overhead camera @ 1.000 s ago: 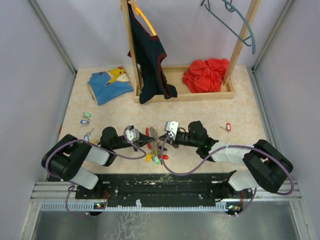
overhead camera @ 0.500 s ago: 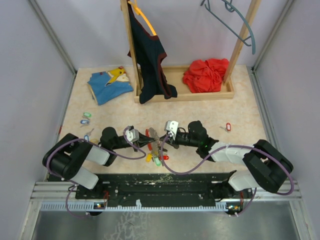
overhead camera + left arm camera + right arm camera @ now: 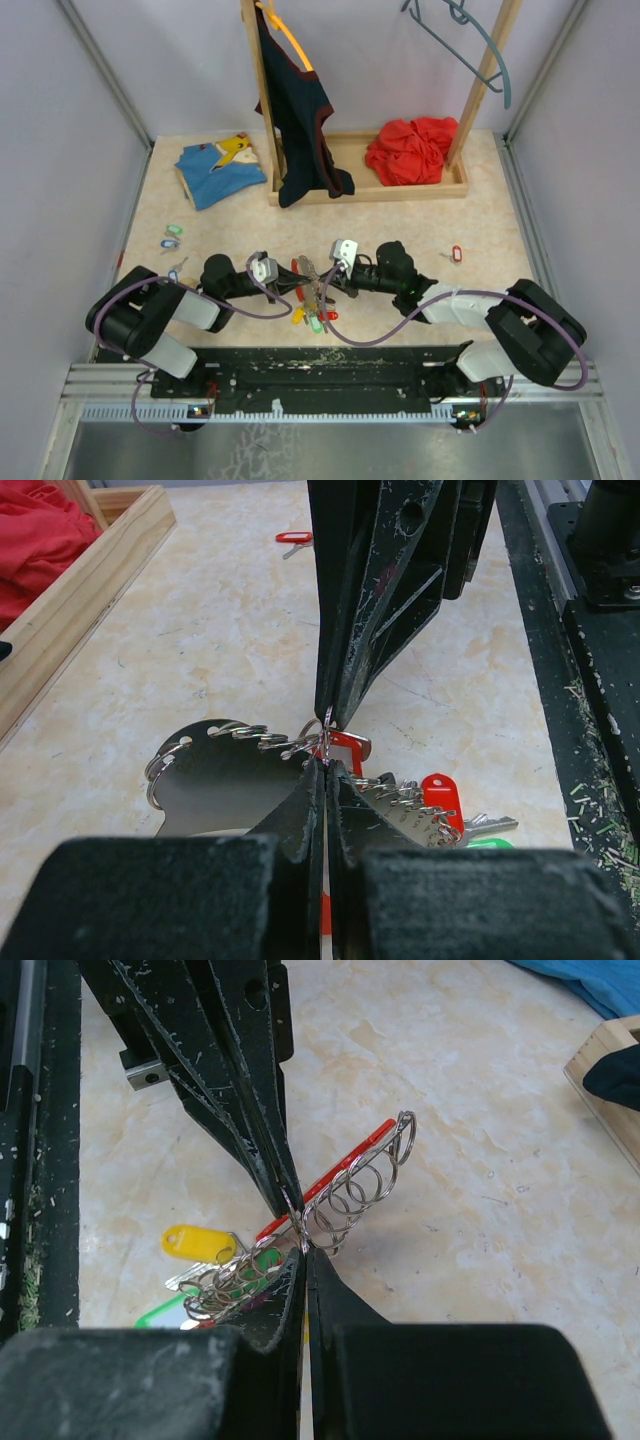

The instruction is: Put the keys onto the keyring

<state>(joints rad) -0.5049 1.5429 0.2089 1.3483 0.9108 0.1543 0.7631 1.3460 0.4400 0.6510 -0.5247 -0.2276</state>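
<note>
1. Left claw: the left gripper [image 3: 325, 770] is closed, its black fingertips pressed together on a wire loop of the keyring [image 3: 215, 775], a flat silver metal plate edged with a row of small split rings.
2. Right claw: the right gripper [image 3: 305, 1250] is likewise closed on the same keyring from the opposite side. The two sets of fingertips meet tip to tip at one loop.
3. Location of the keyring: it is held just above the beige marbled tabletop [image 3: 480, 220], at the near centre, between the two arms.
4. Keys at the keyring: a silver key with a yellow plastic tag [image 3: 200, 1242], a green-tagged key [image 3: 160, 1312] and a red-tagged key [image 3: 440, 788] lie directly under the loops. They appear to be threaded on, though the joints themselves are too small to confirm.
5. Keys not yet fitted: a red-tagged loose key [image 3: 456, 254] lies well apart on the right. A green-tagged loose key [image 3: 175, 230] and a blue-tagged loose key [image 3: 170, 243] lie close together on the left.
6. Progress: judged partly complete. Several keys seem attached, and at least three loose keys are left to collect and thread.
7. Step in hand: probably prising one split ring open, or seating a key on it.
</note>
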